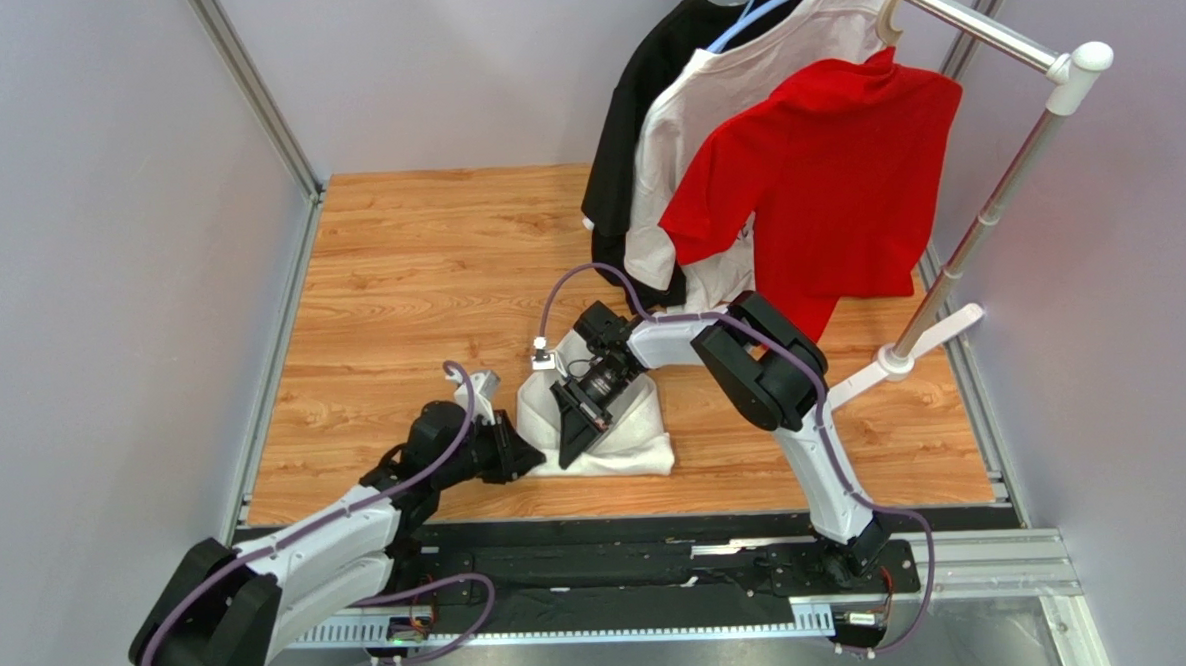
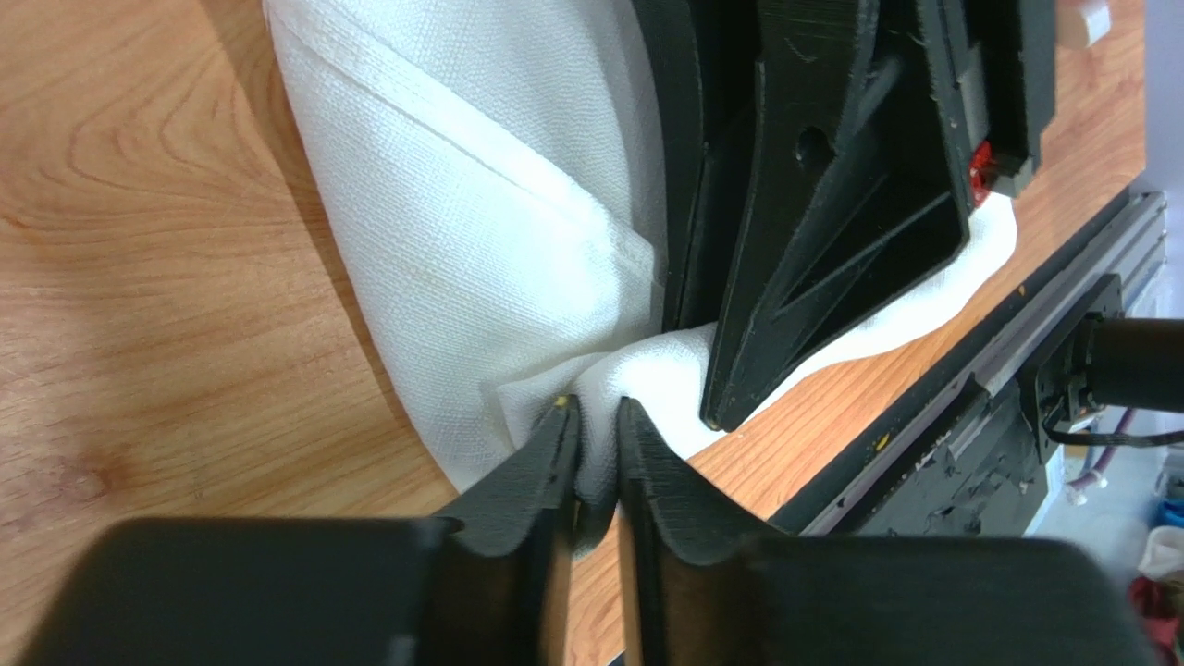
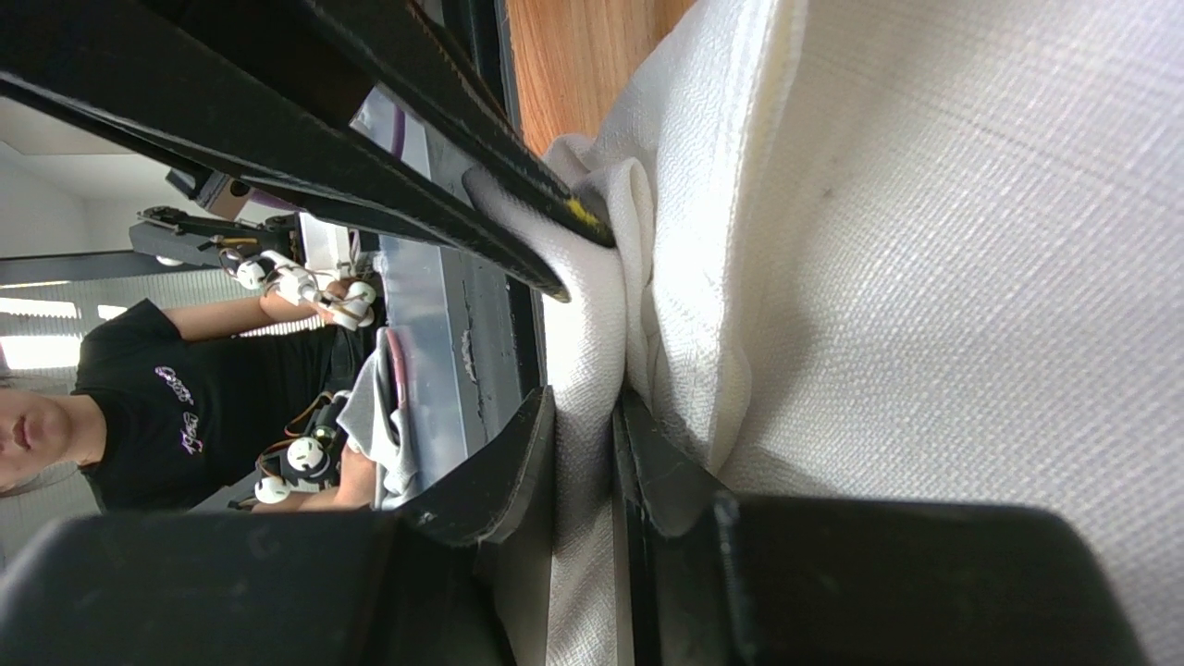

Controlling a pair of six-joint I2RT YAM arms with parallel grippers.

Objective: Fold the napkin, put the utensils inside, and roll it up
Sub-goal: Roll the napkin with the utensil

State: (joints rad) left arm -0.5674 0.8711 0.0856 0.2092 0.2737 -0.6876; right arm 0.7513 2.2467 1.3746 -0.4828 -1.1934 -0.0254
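The napkin [image 2: 473, 236] (white, bunched) pinched tight in left pincer [image 2: 595, 410] and right pincer [image 3: 584, 403]

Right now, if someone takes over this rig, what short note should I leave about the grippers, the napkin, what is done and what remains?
Left gripper: shut on a fold of the napkin.
Right gripper: also shut on the napkin, close beside the left.
Napkin: on the table near the arms, in layers, bunched between the grippers.
Spoon: not seen in any view.
Done: folding begun.
Left: finish the fold, put the spoon in, roll up.
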